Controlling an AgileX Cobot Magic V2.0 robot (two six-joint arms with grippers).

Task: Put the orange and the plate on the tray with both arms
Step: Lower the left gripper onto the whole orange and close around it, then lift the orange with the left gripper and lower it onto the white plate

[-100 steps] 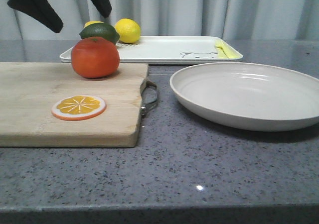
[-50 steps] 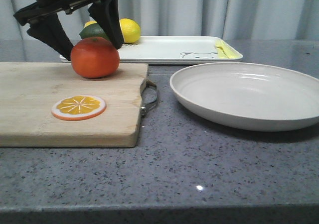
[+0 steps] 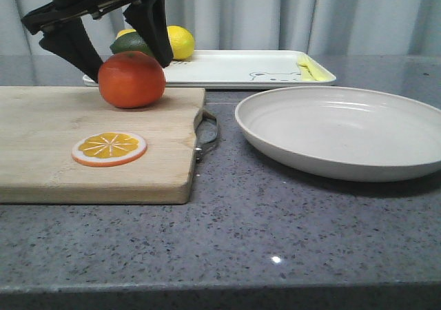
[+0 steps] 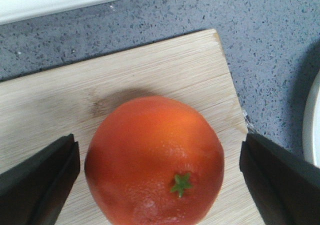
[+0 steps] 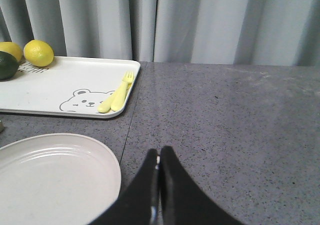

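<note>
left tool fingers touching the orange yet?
Apart. The left wrist view shows bare wooden cutting board between each black finger of the left tool and the round glossy orange.

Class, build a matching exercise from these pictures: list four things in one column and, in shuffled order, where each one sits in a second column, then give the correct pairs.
Things:
1. orange
2. plate
3. lemon
4. yellow fork

Places:
A. on the tray, at its right end beside the bear drawing
B. directly on the grey countertop, right of the cutting board
C. on the tray, at its left end
D. on the cutting board, between the open jaws of the left gripper

Pairs: 1-D, 2-B, 3-C, 4-A
</note>
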